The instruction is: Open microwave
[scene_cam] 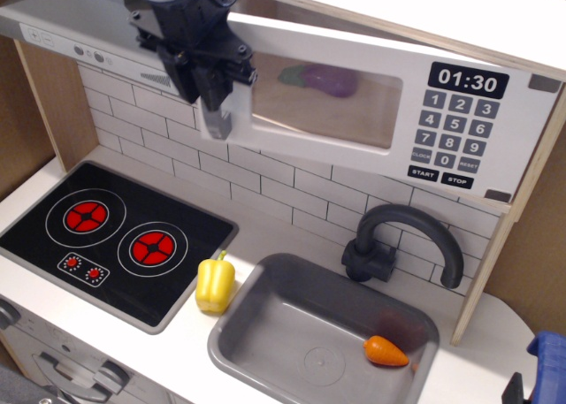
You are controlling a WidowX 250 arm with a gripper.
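The microwave (371,95) sits at the upper right in pale wood casing, with a white door, clear window and black keypad (453,125) reading 01:30. Its door stands swung partly open on its right-hand hinge, the left edge out toward me. A purple item (329,80) shows through the window. My black gripper (210,86) is at the door's left edge, shut on the grey vertical bar handle (215,119), whose lower end shows below the fingers.
A grey slanted range hood (80,33) is just left of the gripper. Below are a black stove with red burners (115,232), a yellow pepper (215,283), a grey sink (265,333) holding an orange carrot (387,351), and a dark faucet (402,240).
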